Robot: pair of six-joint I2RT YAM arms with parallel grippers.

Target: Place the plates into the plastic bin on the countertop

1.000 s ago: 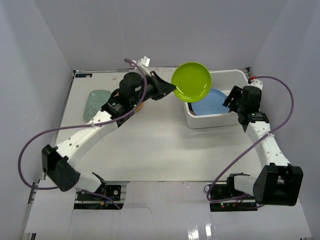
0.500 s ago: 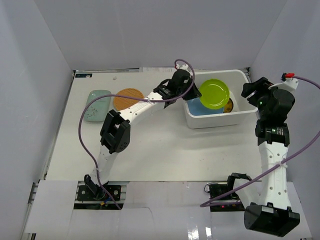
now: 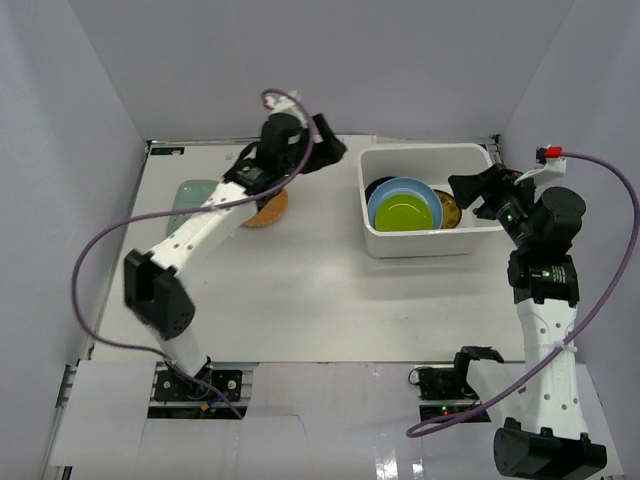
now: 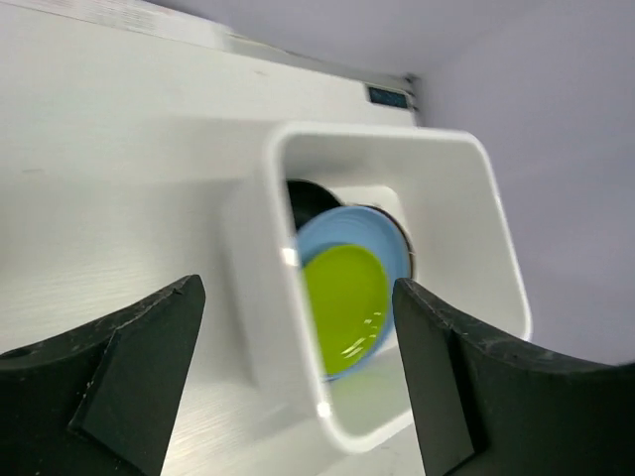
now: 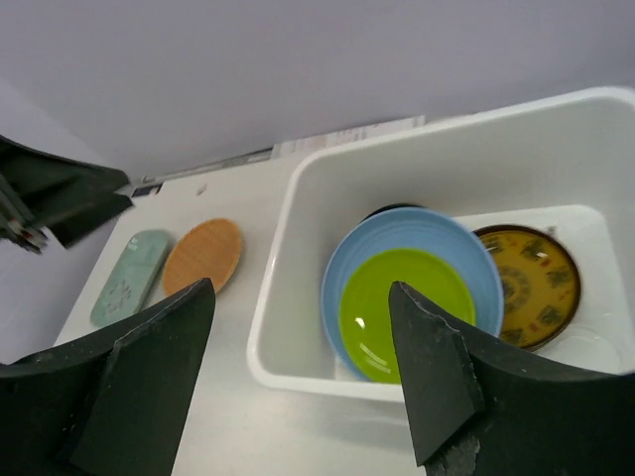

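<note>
The white plastic bin (image 3: 420, 243) (image 4: 486, 228) (image 5: 288, 258) stands at the back right of the countertop (image 3: 300, 290). Inside it a lime green plate (image 3: 405, 214) (image 4: 345, 307) (image 5: 402, 307) lies on a light blue plate (image 3: 402, 187) (image 4: 342, 228) (image 5: 417, 233). An amber plate (image 3: 450, 210) (image 5: 526, 283) lies beside them, and a black plate's edge (image 3: 375, 186) (image 5: 392, 209) shows beneath. My left gripper (image 3: 325, 150) (image 4: 298, 288) hangs open and empty left of the bin. The right gripper (image 3: 475, 190) (image 5: 303, 290) is open and empty over the bin's right end.
A woven tan plate (image 3: 270, 208) (image 5: 203, 253) lies on the countertop, partly under my left arm in the top view. Further left is a pale teal rounded-rectangular plate (image 3: 185, 205) (image 5: 129, 273). Grey walls enclose the table on three sides.
My left gripper opened and let go of the lime green plate, which now lies on the blue plate in the bin. The left arm then drew back to the left.
</note>
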